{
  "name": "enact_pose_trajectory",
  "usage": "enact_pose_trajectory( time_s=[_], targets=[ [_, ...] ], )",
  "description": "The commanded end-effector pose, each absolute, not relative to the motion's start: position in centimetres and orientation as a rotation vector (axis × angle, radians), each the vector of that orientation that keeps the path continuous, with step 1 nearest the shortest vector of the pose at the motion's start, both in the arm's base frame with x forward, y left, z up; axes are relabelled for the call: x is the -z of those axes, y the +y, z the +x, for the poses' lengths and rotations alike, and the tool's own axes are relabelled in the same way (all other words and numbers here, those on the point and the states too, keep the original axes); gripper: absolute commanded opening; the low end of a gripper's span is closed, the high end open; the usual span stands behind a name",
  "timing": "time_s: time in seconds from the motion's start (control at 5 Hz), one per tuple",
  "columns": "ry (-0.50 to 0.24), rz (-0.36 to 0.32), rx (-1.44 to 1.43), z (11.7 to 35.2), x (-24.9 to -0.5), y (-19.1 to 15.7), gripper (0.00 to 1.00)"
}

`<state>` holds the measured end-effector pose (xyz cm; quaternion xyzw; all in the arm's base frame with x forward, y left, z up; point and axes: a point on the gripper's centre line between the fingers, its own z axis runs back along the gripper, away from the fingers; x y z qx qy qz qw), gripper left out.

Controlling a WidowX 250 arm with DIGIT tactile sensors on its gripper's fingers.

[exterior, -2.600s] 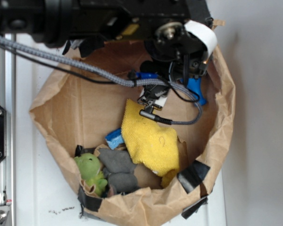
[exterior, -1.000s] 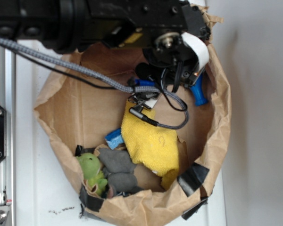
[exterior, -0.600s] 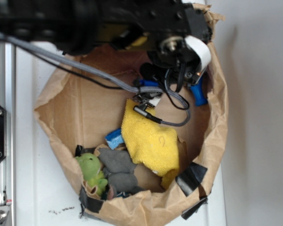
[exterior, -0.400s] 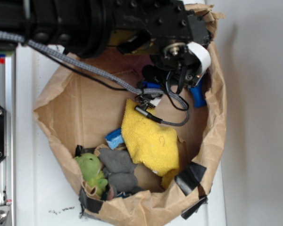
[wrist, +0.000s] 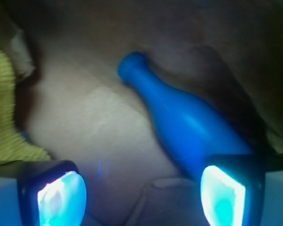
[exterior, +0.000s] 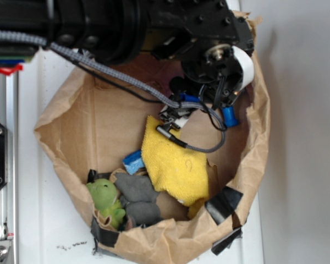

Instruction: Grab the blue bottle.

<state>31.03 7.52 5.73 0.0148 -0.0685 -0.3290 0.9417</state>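
Blue bottle (wrist: 188,122) lying on its side on the brown paper floor of the paper bag (exterior: 66,115), at the far right end near the bag wall, neck pointing up-left in the wrist view. Gripper (wrist: 141,197) poised just over it, jaws spread wide — nothing pinched. Right fingertip (wrist: 222,197) overlapping the bottle's wide body; contact not discernible. Left fingertip (wrist: 61,197) over bare paper, well apart from the bottle. In the exterior view only the bottle's neck end (exterior: 229,116) showing below the arm's wrist. Yellow cloth (exterior: 173,162) just beside, mid-bag; small light-blue piece (exterior: 133,161) touching its left edge. Green plush (exterior: 105,201) and grey plush (exterior: 137,197) together at the near edge — clear of the gripper.
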Motion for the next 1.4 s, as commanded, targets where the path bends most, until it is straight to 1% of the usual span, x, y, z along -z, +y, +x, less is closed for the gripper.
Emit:
enact_pose_trajectory(
  time_s=[0.0,0.4,0.6,0.8,1.0,1.2],
  targets=[
    [-0.19,0.087,0.632,32.5,-7.2,8.7,1.0],
    [-0.23,0.158,0.565,34.0,-6.6,9.8,1.0],
    [-0.252,0.166,0.555,34.5,-6.5,10.3,1.0],
    [-0.293,0.185,0.572,34.9,-6.5,10.1,1.0],
    [-0.31,0.21,0.582,35.1,-6.1,10.0,1.0],
    [-0.341,0.247,0.602,35.5,-5.0,9.7,1.0]
  ],
)
